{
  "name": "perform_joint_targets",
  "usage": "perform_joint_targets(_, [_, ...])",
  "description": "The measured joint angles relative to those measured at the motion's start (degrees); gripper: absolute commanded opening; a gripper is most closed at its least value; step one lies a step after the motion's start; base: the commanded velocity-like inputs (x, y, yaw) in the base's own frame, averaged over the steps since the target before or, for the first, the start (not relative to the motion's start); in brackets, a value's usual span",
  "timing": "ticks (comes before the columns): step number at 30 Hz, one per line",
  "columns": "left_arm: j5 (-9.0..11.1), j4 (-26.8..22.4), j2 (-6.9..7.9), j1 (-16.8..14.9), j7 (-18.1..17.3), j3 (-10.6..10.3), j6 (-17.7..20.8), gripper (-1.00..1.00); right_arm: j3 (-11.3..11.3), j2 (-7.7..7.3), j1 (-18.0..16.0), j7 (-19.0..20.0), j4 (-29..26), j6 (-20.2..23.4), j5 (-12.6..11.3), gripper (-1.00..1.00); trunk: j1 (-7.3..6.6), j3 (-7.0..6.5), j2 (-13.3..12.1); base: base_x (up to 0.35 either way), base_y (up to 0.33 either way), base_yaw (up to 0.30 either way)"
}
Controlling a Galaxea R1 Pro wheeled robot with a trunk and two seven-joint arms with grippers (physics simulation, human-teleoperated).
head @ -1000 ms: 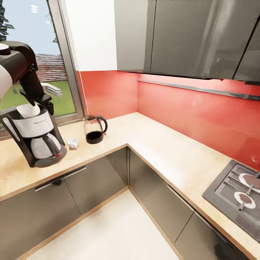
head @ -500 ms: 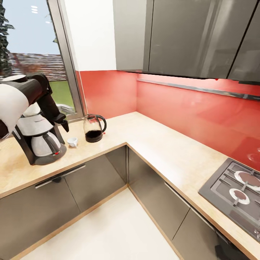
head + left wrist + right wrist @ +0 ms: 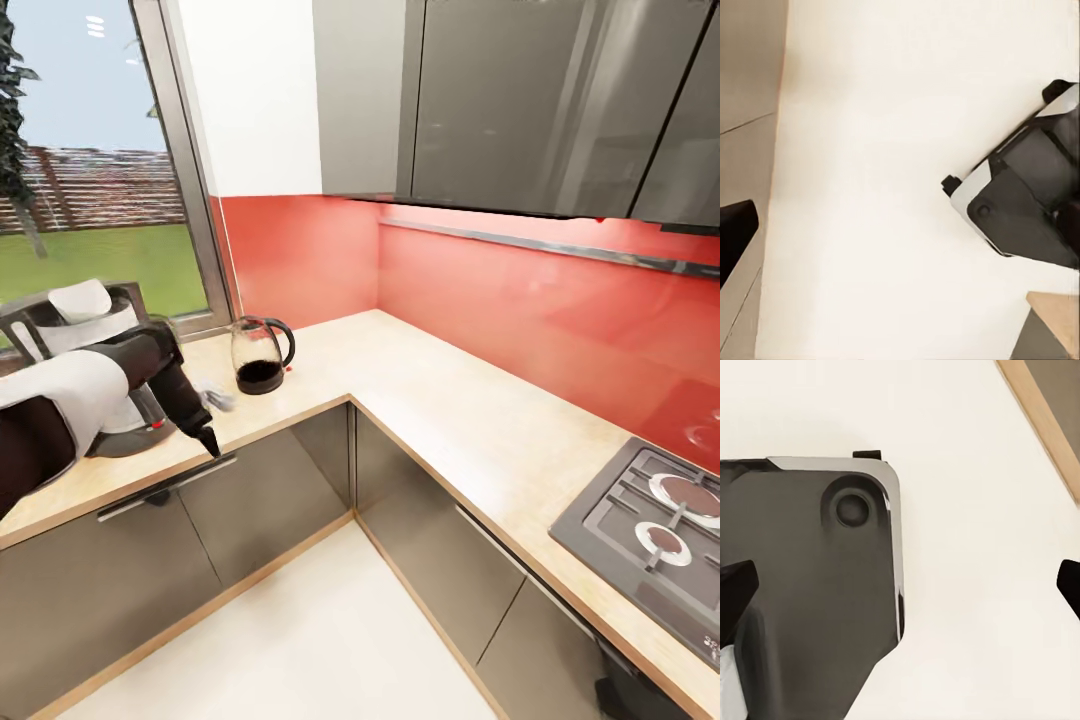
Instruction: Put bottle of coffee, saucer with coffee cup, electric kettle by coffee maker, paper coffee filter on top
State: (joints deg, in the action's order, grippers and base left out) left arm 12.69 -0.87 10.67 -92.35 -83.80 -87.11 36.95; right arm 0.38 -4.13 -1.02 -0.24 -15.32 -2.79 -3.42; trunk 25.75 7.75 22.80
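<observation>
Showing coffee maker [image 3: 90, 345] and kettle [image 3: 261, 356] overhead; wrists, floor [image 3: 892, 150].

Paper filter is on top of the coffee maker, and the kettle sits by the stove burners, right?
Not quite. The paper filter is on top of the coffee maker, but the head view shows the kettle by the window, near the coffee maker, far from the stove burners.

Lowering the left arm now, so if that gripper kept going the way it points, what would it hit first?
Probably the floor: the left wrist view looks straight down onto it, nothing nearer between. The robot's base sits off to one side.
</observation>
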Motion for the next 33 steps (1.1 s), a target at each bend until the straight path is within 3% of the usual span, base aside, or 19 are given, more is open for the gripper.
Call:
perform_joint_targets(3, [4.7, 0.0, 0.23, 3.9, 0.1, 0.0, -4.5, 1.00, 0.0, 0.00, 0.0, 0.0, 0.0, 0.0, 0.0, 1.00, 0.00, 0.00, 0.0, 0.000, 0.000, 0.000])
perform_joint_targets(5, [7.8, 0.1, 0.37, 9.6, 0.2, 0.2, -12.9, 1.00, 0.1, 0.00, 0.0, 0.0, 0.0, 0.0, 0.0, 1.00, -0.01, 0.00, 0.0, 0.000, 0.000, 0.000])
perform_joint_targets(7, [9.0, 0.2, 0.50, 13.7, 0.2, 0.1, -17.4, 1.00, 0.1, 0.00, 0.0, 0.0, 0.1, 0.0, 0.0, 1.00, 0.00, 0.01, 0.0, 0.000, 0.000, 0.000])
perform_joint_targets(16, [14.7, 0.3, 0.56, 24.0, 0.4, 0.2, -25.5, 1.00, 0.1, 0.03, 0.0, 0.0, 0.0, 0.0, 0.0, 1.00, 0.00, 0.00, 0.0, 0.000, 0.000, 0.000])
perform_joint_targets(20, [15.5, 0.5, 0.56, 29.5, 4.2, 0.3, -26.0, 1.00, 0.1, 0.03, 0.0, 0.0, 0.0, 0.0, 0.0, 1.00, 0.00, 0.00, 0.0, 0.000, 0.000, 0.000])
perform_joint_targets(21, [17.4, 0.6, 0.45, 33.2, 12.2, 0.8, -26.0, 1.00, 0.0, 0.04, 0.0, 0.0, 0.0, 0.0, 0.0, 1.00, -0.01, 0.00, 0.0, 0.000, 0.000, 0.000])
perform_joint_targets(22, [18.9, 0.6, 0.30, 36.9, 17.0, 0.1, -26.0, 1.00, 0.0, 0.06, 0.0, 0.0, 0.0, 0.0, -0.1, 1.00, 0.01, 0.01, 0.0, 0.000, 0.000, 0.000])
perform_joint_targets(23, [20.6, 0.6, 0.12, 38.7, 22.3, 0.2, -26.0, 1.00, 0.0, 0.07, 0.0, 0.0, 0.0, 0.0, -0.1, 1.00, 0.00, 0.00, 0.0, 0.000, 0.000, 0.000])
perform_joint_targets(24, [21.7, 0.6, 0.05, 39.8, 25.2, 0.2, -26.0, 1.00, 0.0, 0.07, 0.0, 0.0, 0.0, 0.1, -0.1, 1.00, 0.00, 0.00, 0.0, 0.000, 0.000, 0.000])
perform_joint_targets(26, [26.3, 0.4, -0.15, 44.0, 36.7, -0.1, -25.9, 1.00, 0.0, 0.08, 0.0, 0.0, 0.0, 0.1, -0.2, 1.00, 0.00, 0.01, 0.0, 0.000, 0.000, 0.026])
perform_joint_targets(28, [32.3, 0.3, -0.25, 47.8, 47.4, 0.0, -25.9, 1.00, -0.1, 0.09, 0.0, 0.0, 0.0, 0.1, -0.2, 1.00, 0.00, 0.01, 0.0, 0.000, 0.000, 0.076])
perform_joint_targets(29, [34.1, 0.3, -0.27, 48.8, 49.9, 0.1, -25.9, 1.00, -0.1, 0.09, 0.0, 0.0, 0.0, 0.1, -0.2, 1.00, 0.00, 0.00, 0.0, 0.000, 0.000, 0.114])
perform_joint_targets(31, [42.8, 0.3, -0.27, 52.6, 58.4, 0.1, -25.9, 1.00, -0.1, 0.09, 0.0, 0.1, -0.1, 0.1, -0.2, 1.00, 0.00, 0.01, 0.0, 0.000, 0.000, 0.154])
perform_joint_targets(32, [45.2, 0.3, -0.26, 53.7, 60.3, 0.2, -26.0, 1.00, -0.1, 0.09, 0.0, 0.1, -0.1, 0.1, -0.2, 1.00, 0.00, 0.00, 0.0, 0.000, 0.000, 0.191])
perform_joint_targets(33, [49.8, 0.4, -0.25, 55.6, 63.6, 0.1, -26.2, 1.00, -0.1, 0.09, 0.0, 0.1, -0.1, 0.1, -0.2, 1.00, 0.00, 0.01, 0.0, 0.000, 0.000, 0.248])
